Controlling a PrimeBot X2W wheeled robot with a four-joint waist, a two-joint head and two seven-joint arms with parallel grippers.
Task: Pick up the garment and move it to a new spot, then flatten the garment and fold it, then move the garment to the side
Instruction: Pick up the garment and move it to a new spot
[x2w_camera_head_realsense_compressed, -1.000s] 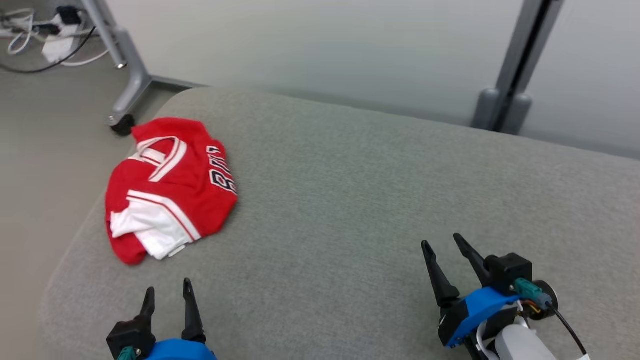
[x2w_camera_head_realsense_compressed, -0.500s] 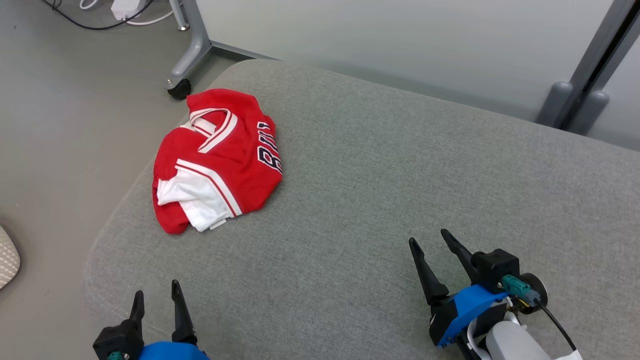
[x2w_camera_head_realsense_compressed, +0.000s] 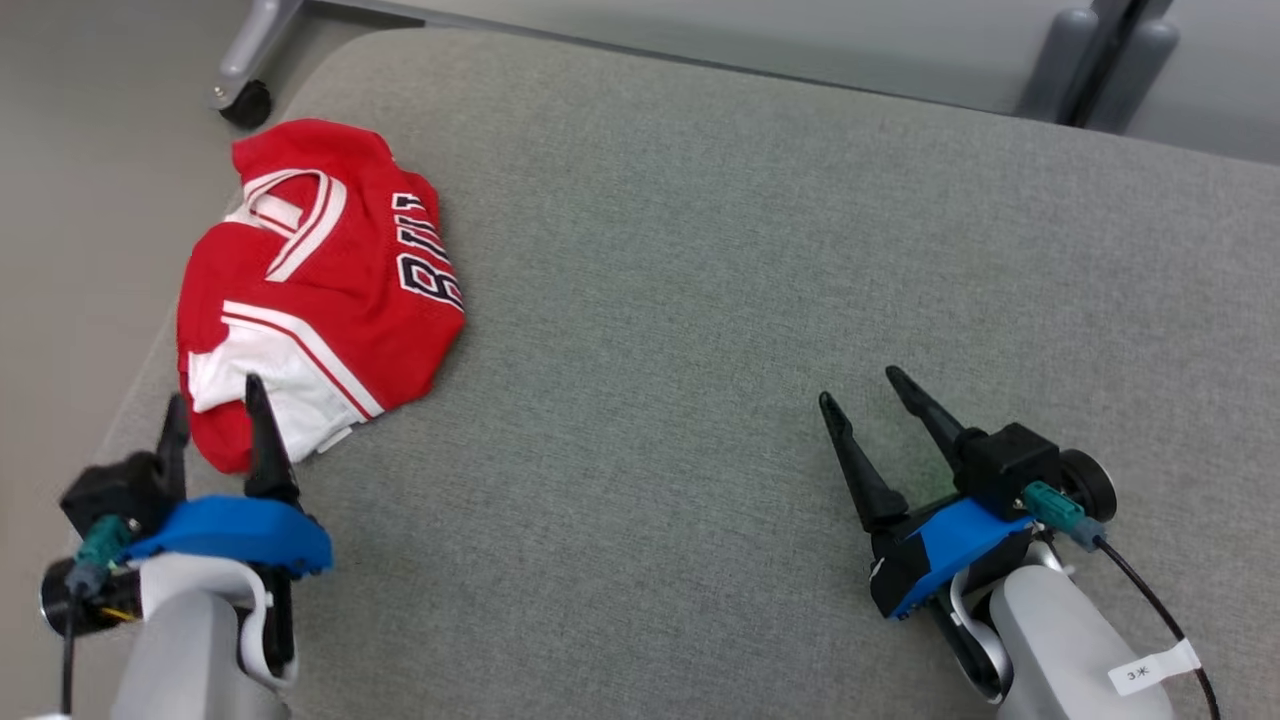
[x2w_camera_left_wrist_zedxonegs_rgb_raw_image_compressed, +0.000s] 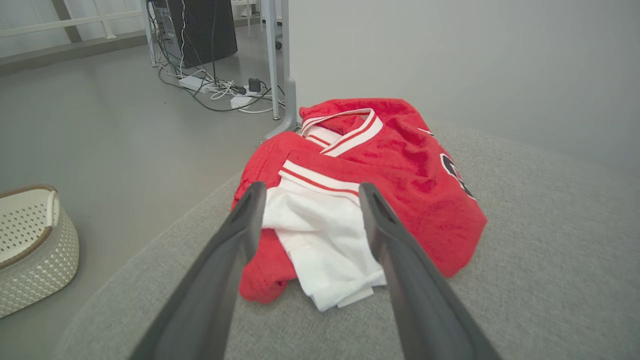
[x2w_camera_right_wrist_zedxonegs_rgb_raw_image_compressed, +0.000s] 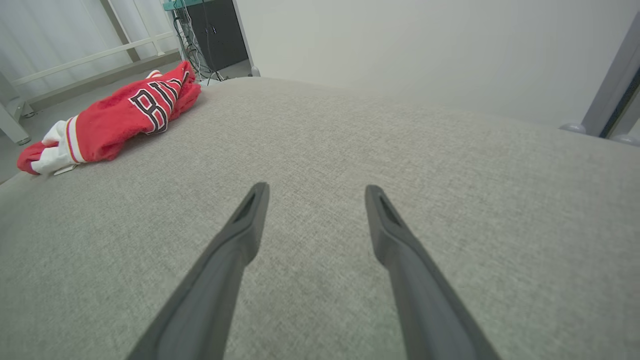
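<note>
Looking down from my head, I see the garment (x2w_camera_head_realsense_compressed: 320, 290), a red jersey with white trim and dark lettering. It lies crumpled near the far left corner of the grey cushion (x2w_camera_head_realsense_compressed: 700, 250), close to the cushion's side edge. My left pincer (x2w_camera_head_realsense_compressed: 214, 392) hovers right at its near edge with the fingers apart. My right pincer (x2w_camera_head_realsense_compressed: 858, 385) sits well apart from it on the other side, fingers likewise spread. Neither holds anything.

Along my left fingers, the garment (x2w_camera_left_wrist_zedxonegs_rgb_raw_image_compressed: 400, 165) is straight ahead, and its white panel (x2w_camera_left_wrist_zedxonegs_rgb_raw_image_compressed: 325, 235) is framed between my two open fingers. It looks like soft, light knit, bunched in several layers with folds standing up. I judge it will sag and trail when lifted, weigh next to nothing, and grip well rather than slide. The best hold seems to be the raised fold at the near edge, where the white panel meets the red. Pinching a thick bunch there, not a single layer, should bring the whole piece up. A woven basket (x2w_camera_left_wrist_zedxonegs_rgb_raw_image_compressed: 30, 250) stands on the floor beside the cushion.

Along my right fingers, the garment (x2w_camera_right_wrist_zedxonegs_rgb_raw_image_compressed: 115, 115) lies far off to the upper left, and bare grey fabric stretches beneath my spread fingers. I judge this pincer too far away to share the first grasp.
</note>
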